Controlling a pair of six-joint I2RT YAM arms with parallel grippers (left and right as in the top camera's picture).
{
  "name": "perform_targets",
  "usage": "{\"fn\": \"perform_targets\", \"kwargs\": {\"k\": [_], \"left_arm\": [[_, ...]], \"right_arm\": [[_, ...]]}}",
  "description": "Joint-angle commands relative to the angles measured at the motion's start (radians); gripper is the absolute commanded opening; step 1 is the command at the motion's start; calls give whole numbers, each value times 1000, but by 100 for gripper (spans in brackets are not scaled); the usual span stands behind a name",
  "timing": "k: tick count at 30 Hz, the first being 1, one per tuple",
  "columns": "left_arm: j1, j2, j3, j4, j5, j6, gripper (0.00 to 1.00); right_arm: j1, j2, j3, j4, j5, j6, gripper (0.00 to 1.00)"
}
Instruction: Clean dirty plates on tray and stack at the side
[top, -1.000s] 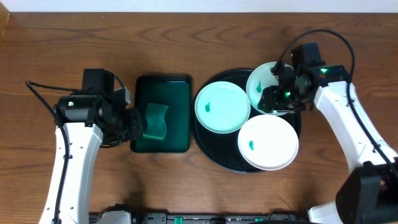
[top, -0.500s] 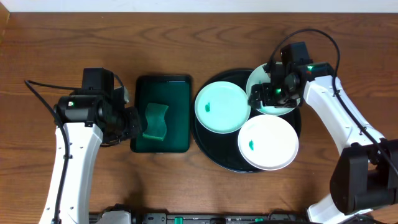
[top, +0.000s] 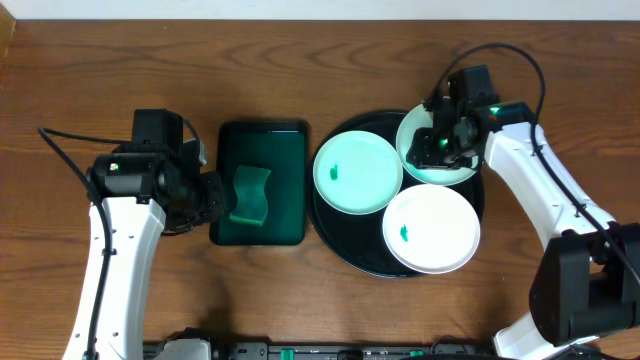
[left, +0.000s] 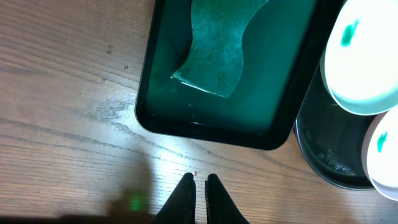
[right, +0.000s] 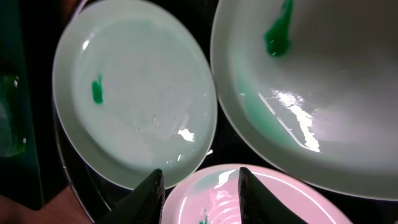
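Observation:
The black tray holds three white plates, each with a green smear: a left one, a front one and a back right one. My right gripper is open just above the back right plate. In the right wrist view my right gripper has its fingers at the front plate's far edge, which looks pinkish there. The left plate and the back right plate lie beyond it. My left gripper is shut and empty above bare wood.
A dark green rectangular tray with a green sponge lies left of the black tray. It also shows in the left wrist view, with the sponge in it. Bare wooden table surrounds both trays.
My right gripper has shifted left and a little back over the back right plate. The left arm and the plates have not moved.

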Motion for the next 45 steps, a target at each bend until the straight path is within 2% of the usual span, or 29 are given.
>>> {"fn": "perform_targets", "kwargs": {"k": [1, 4, 7, 17, 24, 35, 45], "left_arm": [[-3, 0, -9, -2, -10, 6, 9], [-3, 0, -9, -2, -10, 6, 9], [-3, 0, -9, -2, -10, 6, 9], [-3, 0, -9, -1, -10, 6, 9], [-3, 0, -9, -2, -10, 6, 10], [-3, 0, -9, -2, -10, 6, 10], [-3, 0, -9, -2, -10, 6, 10]], "right_arm": [[17, 3, -52, 28, 17, 11, 37], [21, 3, -97, 90, 18, 43, 27], [28, 3, -137, 133, 18, 74, 24], [69, 4, -214, 270, 28, 75, 26], [93, 4, -239, 307, 126, 127, 26], [110, 9, -290, 387, 150, 180, 24], [118, 10, -312, 420, 171, 221, 17]]}}
